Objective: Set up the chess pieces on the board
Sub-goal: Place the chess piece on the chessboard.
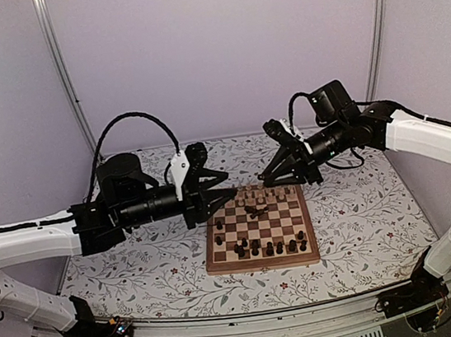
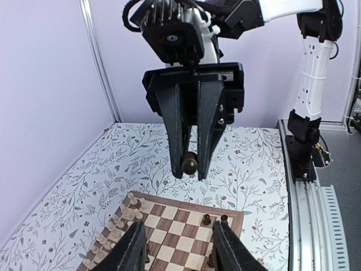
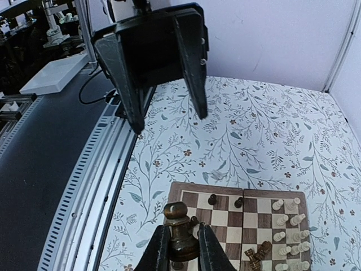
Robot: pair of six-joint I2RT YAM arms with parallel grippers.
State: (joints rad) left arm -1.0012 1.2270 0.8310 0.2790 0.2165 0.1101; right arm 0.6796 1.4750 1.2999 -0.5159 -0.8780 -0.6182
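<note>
Top external: board (image 1: 263, 265) is seen on floral table (image 1: 138, 263), between both arms. Pale pieces (image 1: 267, 196) are lined along board's far edge, dark pieces (image 1: 269, 248) mostly along its near edge, and a couple of dark ones (image 1: 256, 210) lie tipped just behind board's centre. Left gripper (image 1: 229, 182) is held off board's far-left corner w/ fingers spread – nothing between them. Right gripper (image 1: 270, 175) is angled down over board's far edge.

Left wrist: own fingers (image 2: 135, 248) are seen apart, w/ board below. Opp. them, right gripper (image 2: 190, 166) hangs above board's far side, jaws narrow and clamped on a dark piece (image 2: 190, 162), which is clear of the squares.

Right wrist: dark piece (image 3: 178, 226) is pinched nearly level between own fingers (image 3: 161, 254), raised over board's corner area – base hidden, so exact square can't be told. Left gripper (image 3: 169, 119) is seen beyond board, wide and empty. Pale pieces (image 3: 290, 226) are ranked at board's right side in this view, w/ tipped pieces (image 3: 256, 254) beside them.
</note>
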